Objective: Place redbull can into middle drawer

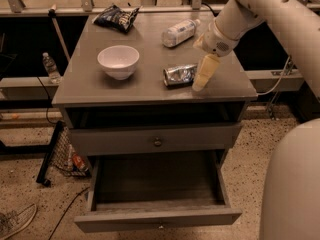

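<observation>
My claw (pixel 199 85) hangs tip-down at the right front part of the counter (pixel 100 86), at the end of the white arm (pixel 240 14) that comes in from the upper right. Its cream tip is a little above the counter surface. From this view I cannot tell whether the claw is open or closed. It has hold of nothing that I can make out.

The redbull can (pixel 179 75) lies on its side just left of the claw, crumpled and shiny. Can and claw are so close that I cannot say whether they touch.

Farther left on the counter stands the white bowl (pixel 118 61), upright and well apart from the can. Behind the can a plastic bottle (pixel 179 32) lies on its side, and a dark snack bag (pixel 117 18) sits at the back left corner.

Below the counter top is a grey drawer front (pixel 125 141) with a round knob (pixel 157 142). Under that, the middle drawer (pixel 155 218) is pulled well out toward me, its dark inner floor showing. A small water bottle (pixel 50 66) stands off to the left, beyond the counter.
</observation>
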Controlling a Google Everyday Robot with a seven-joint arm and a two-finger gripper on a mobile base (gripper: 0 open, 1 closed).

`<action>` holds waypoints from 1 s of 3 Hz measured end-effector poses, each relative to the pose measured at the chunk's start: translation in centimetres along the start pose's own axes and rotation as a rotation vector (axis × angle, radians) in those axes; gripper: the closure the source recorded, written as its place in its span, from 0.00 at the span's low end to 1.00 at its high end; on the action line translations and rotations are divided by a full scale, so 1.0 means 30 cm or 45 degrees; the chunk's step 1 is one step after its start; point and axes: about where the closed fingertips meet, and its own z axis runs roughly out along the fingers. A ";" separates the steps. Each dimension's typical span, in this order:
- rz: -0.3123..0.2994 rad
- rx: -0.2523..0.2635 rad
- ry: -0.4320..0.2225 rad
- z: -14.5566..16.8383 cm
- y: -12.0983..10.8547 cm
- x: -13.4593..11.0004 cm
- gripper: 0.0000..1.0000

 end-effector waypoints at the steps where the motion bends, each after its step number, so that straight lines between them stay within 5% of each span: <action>1: 0.010 -0.038 -0.010 0.059 -0.003 -0.009 0.14; 3: 0.005 -0.046 -0.039 0.062 -0.007 -0.031 0.62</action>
